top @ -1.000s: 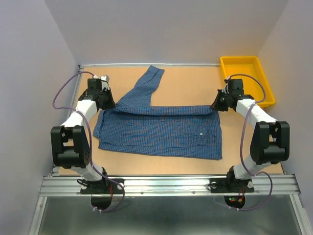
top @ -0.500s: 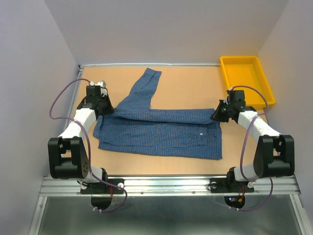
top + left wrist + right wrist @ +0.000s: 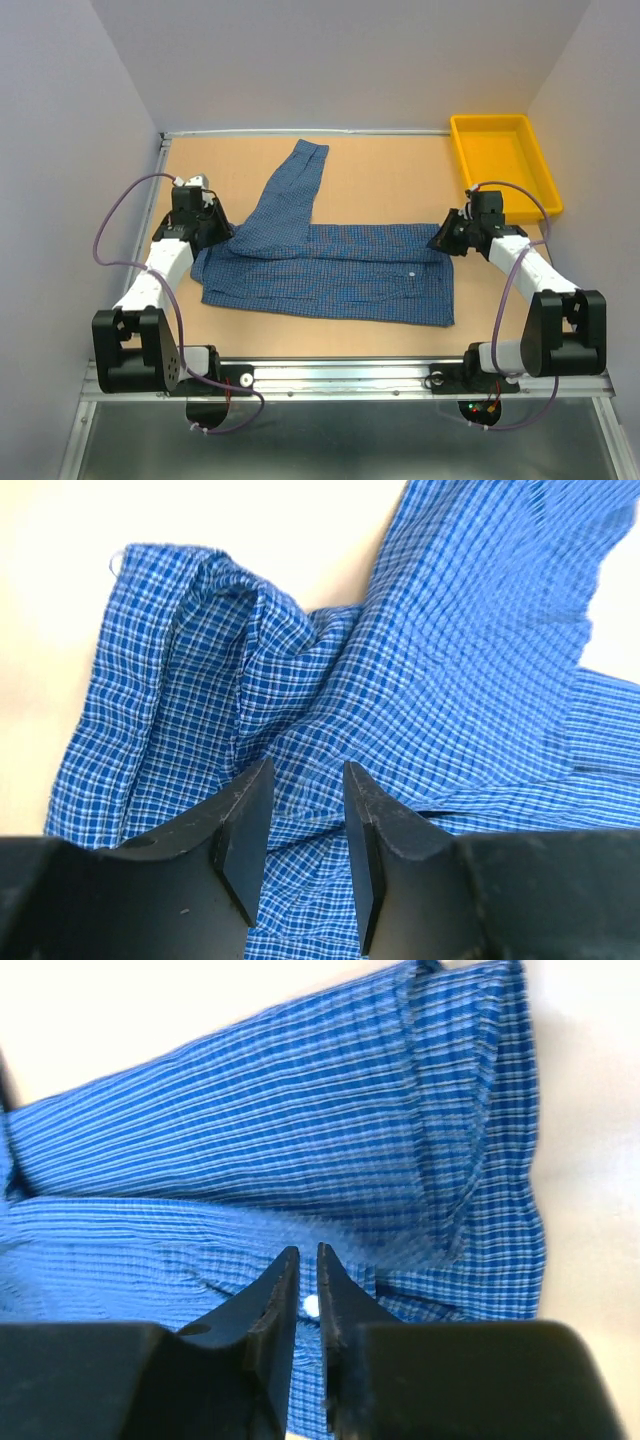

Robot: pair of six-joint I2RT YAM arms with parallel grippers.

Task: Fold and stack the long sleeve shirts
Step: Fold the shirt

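while one blue shirt (image 3: 330, 270) lies partly folded | one yellow bin (image 3: 500, 160) | left tool (image 3: 307, 780) spread | right tool (image 3: 306, 1255) barely parted, pinching nothing

A shallow yellow plastic bin (image 3: 500, 160) sits in the upper right of the top view, at the far right corner of a tan, cork-like tabletop (image 3: 390, 180), with plain pale grey walls (image 3: 340, 60) behind and a ribbed aluminium rail (image 3: 350, 378) running across the bottom edge.
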